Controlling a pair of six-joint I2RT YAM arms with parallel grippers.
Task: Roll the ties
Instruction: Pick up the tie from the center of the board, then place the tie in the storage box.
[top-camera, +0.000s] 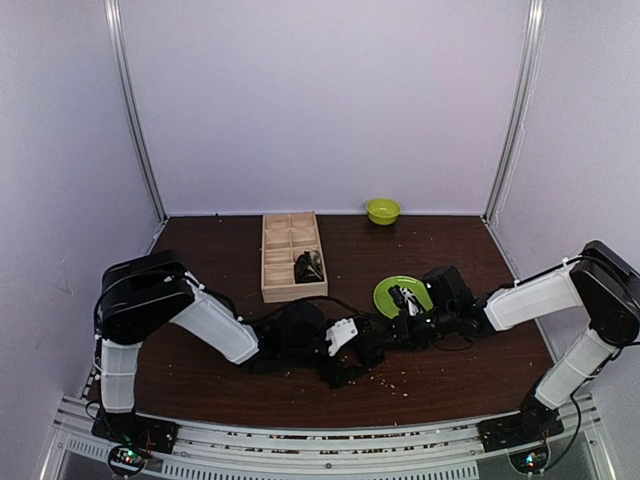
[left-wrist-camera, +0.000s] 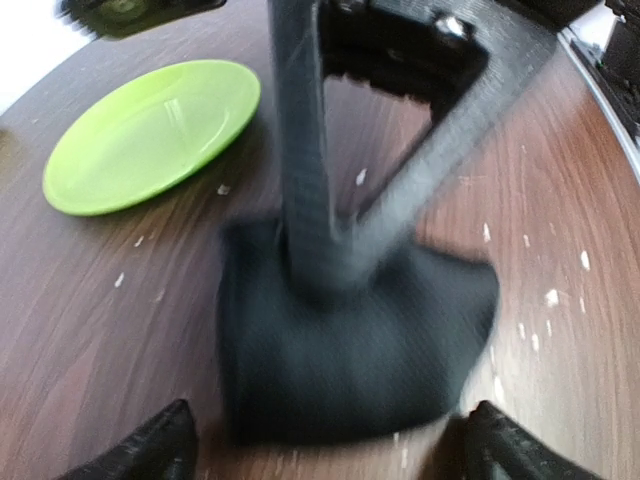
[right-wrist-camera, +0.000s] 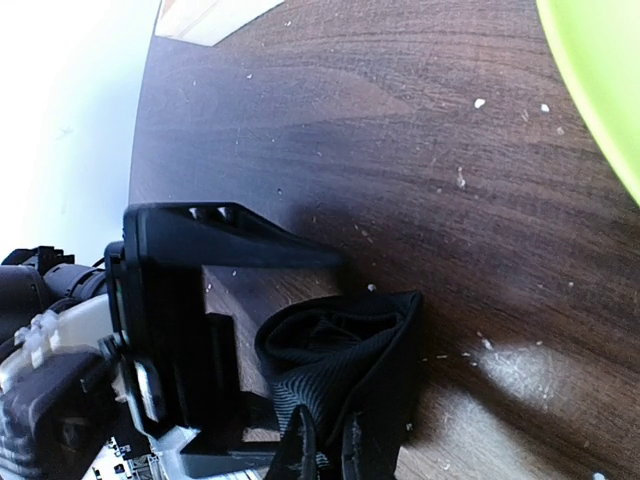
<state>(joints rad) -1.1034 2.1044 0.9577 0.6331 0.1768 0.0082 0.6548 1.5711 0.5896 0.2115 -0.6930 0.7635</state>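
Left end effector (left-wrist-camera: 330, 445) spread wide at the tie (left-wrist-camera: 350, 360) on the desk (left-wrist-camera: 100, 330); right end effector (right-wrist-camera: 325, 455) pinches it.

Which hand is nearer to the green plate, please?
Right. The right hand, shut on the black tie, stands just beside the plate; the open left hand sits farther left, with the tie between it and the plate.

The right gripper (left-wrist-camera: 332, 268), jaws pinched on the tie (left-wrist-camera: 350, 360), stands in the gap between the wide-spread jaws of the left gripper (left-wrist-camera: 335, 447). The green plate (top-camera: 398, 296) lies just behind them, the wooden box (top-camera: 290, 255) farther left. Bare tabletop (top-camera: 470, 385) lies free at the right and far back.
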